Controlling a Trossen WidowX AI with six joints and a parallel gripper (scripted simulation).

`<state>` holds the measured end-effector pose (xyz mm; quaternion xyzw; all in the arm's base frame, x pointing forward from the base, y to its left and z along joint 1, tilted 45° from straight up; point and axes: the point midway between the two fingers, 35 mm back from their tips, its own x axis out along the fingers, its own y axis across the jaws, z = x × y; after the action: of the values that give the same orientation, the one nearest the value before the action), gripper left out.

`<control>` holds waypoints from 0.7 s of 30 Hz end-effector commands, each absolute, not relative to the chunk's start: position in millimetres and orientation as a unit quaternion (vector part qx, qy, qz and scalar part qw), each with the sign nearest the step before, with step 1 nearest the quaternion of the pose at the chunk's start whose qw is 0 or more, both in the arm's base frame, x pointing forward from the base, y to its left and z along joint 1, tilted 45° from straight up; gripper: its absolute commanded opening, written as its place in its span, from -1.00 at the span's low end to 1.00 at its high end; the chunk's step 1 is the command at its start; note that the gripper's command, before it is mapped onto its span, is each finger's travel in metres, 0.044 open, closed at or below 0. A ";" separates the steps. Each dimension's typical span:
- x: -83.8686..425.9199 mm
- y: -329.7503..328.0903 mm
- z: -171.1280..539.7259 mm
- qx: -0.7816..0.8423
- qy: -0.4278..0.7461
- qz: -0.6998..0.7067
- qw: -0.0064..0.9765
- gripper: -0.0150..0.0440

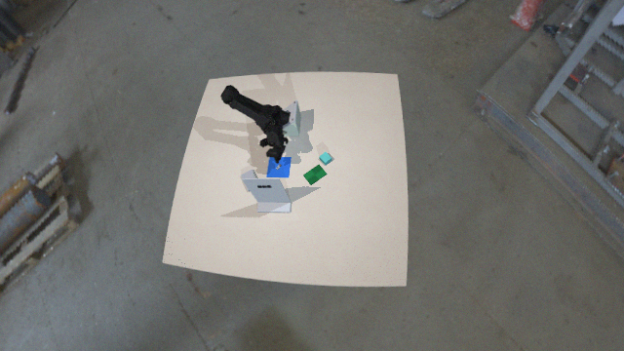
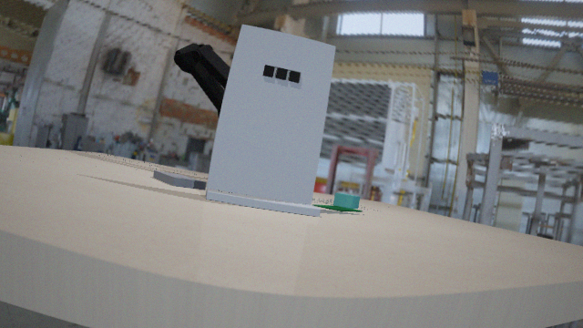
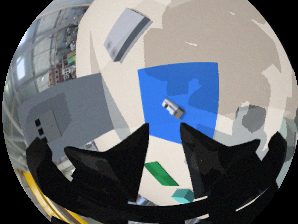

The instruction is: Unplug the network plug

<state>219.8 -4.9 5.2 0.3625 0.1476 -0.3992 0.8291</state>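
The plug (image 1: 278, 167) (image 3: 173, 108), small and grey-white, lies on the blue marked square (image 1: 285, 173) (image 3: 154, 82), well inside its edges. My gripper (image 1: 277, 160) (image 3: 164, 127) is partly open and empty, with its fingertips apart. In the wrist view the plug shows beyond the fingertips, not between them, with a small gap to them. The upright grey panel (image 1: 273, 194) (image 2: 269, 146) (image 3: 90, 107) stands beside the square, with dark socket openings and no plug seen in them. The panel hides the plug and the gripper in the exterior view.
A low grey block (image 1: 249, 175) (image 2: 175, 179) (image 3: 125, 32) lies near the panel. A green patch (image 1: 315, 175) (image 3: 161, 173) and a teal cube (image 1: 326, 158) (image 2: 346, 200) (image 3: 182, 195) are on the square's other side. A pale upright piece (image 1: 294, 124) stands close to the arm.
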 end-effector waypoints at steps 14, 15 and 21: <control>221.0 8.5 14.1 0.368 0.148 -0.399 0.827 0.04; 221.0 9.2 14.6 0.368 0.148 -0.399 0.827 0.04; 220.6 13.5 17.5 0.368 0.149 -0.399 0.826 0.04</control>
<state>220.0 10.4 13.8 0.3653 0.1521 -0.4008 0.8263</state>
